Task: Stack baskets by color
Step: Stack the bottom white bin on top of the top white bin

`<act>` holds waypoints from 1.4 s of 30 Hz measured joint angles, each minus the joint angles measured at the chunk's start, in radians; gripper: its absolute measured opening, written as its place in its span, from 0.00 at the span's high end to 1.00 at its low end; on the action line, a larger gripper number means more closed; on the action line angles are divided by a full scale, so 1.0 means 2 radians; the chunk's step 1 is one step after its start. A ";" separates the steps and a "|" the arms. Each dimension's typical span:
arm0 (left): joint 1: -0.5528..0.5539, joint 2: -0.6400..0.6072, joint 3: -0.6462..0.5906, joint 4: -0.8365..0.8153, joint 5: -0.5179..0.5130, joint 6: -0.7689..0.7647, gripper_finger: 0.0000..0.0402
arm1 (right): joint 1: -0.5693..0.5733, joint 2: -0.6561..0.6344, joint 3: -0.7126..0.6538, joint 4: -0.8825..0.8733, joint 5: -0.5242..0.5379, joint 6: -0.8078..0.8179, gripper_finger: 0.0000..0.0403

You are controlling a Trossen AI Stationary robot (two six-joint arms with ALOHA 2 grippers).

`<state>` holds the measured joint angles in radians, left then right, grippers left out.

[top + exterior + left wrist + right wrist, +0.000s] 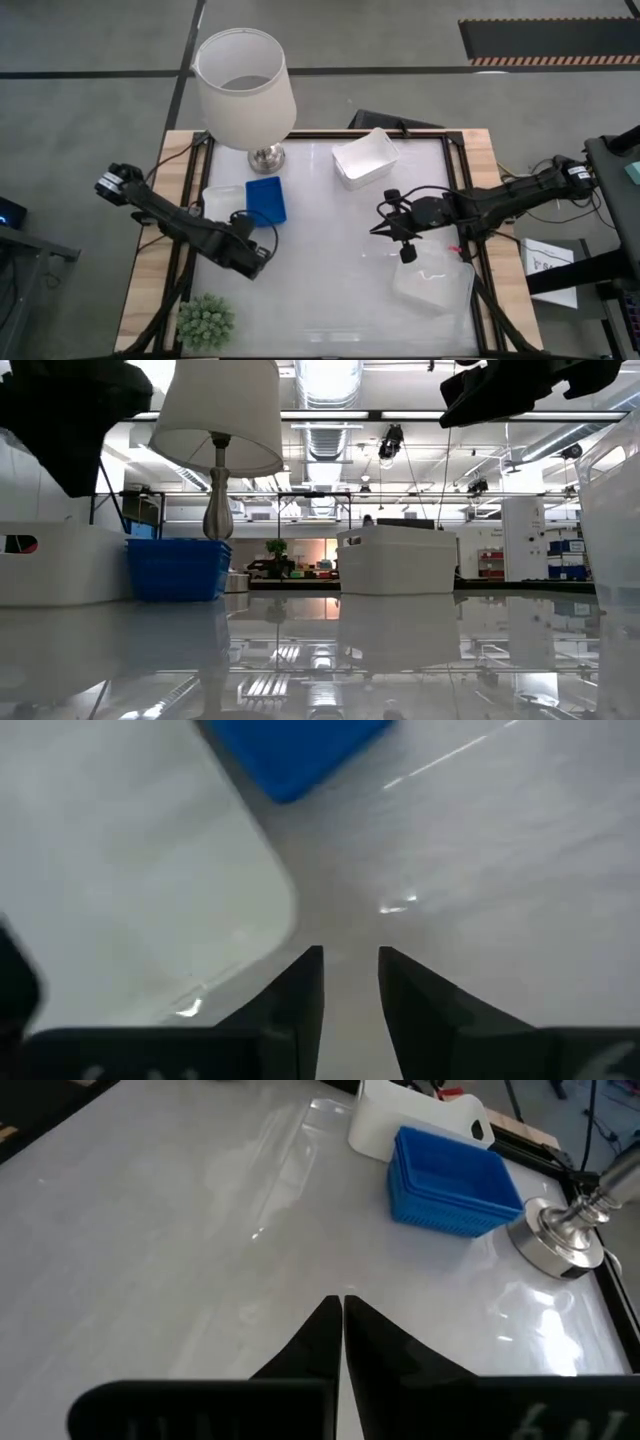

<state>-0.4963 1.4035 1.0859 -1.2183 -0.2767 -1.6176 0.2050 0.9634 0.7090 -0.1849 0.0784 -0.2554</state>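
- A small green plant (205,320) sits at the near left corner of the worktop (330,290).
- A clear basket (432,282) lies near the front right of the worktop, close to the right edge.
- The left end effector (262,266) hangs over the left side of the worktop, just in front of the blue basket; its fingers (300,990) stand slightly apart with nothing between them.
- The right end effector (374,229) is over the middle right of the worktop, above and behind the clear basket; its fingers (320,1342) are pressed together and hold nothing.
- The blue basket (266,200) sits on the left, beside a white basket (222,201) that lies on its outer side, the two side by side.
- Another white basket (365,158) stands toward the back, right of centre, well apart from the others.
- A lamp (245,88) with a white shade and a metal base (560,1245) stands at the back left, just behind the blue basket.
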 joint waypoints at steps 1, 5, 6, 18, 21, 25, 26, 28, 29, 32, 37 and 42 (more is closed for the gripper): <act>0.004 -0.003 -0.002 -0.004 0.005 0.000 0.79 | 0.000 0.000 0.000 0.000 0.000 0.000 0.98; 0.010 -0.010 -0.006 -0.003 0.034 0.007 0.74 | 0.000 0.000 0.000 -0.001 -0.001 0.006 0.98; 0.010 -0.011 -0.006 -0.002 0.038 0.013 0.72 | 0.000 0.000 0.000 -0.003 -0.002 0.007 0.98; 0.010 -0.006 -0.057 -0.004 -0.001 0.015 0.59 | 0.000 0.000 0.000 -0.009 -0.002 0.011 0.98; 0.010 -0.006 -0.078 0.006 -0.005 0.013 0.59 | 0.000 0.000 0.000 -0.010 -0.001 0.016 0.98; 0.011 -0.006 -0.087 0.012 -0.006 0.014 0.64 | 0.000 0.000 0.000 -0.010 -0.001 0.015 0.98; 0.011 -0.006 -0.088 0.013 -0.006 0.014 0.67 | 0.000 0.000 0.000 -0.010 -0.001 0.014 0.98; 0.011 -0.006 -0.089 0.013 -0.006 0.016 0.73 | 0.000 0.000 0.000 -0.009 -0.001 0.012 0.98; 0.010 -0.006 -0.089 0.015 -0.006 0.017 0.77 | 0.000 0.000 0.000 -0.010 -0.001 0.012 0.98; 0.010 -0.006 -0.089 0.016 -0.006 0.019 0.89 | 0.000 0.000 0.000 -0.009 -0.001 0.011 0.98; 0.010 -0.006 -0.086 0.016 -0.008 0.019 0.98 | 0.000 0.000 0.000 -0.010 -0.001 0.018 0.98; 0.010 -0.006 -0.067 0.009 -0.008 0.032 1.00 | 0.000 0.001 -0.001 -0.010 -0.001 0.015 0.98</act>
<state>-0.4755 1.3911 0.9514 -1.2001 -0.2935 -1.5535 0.2050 0.9645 0.7074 -0.2043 0.0769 -0.2249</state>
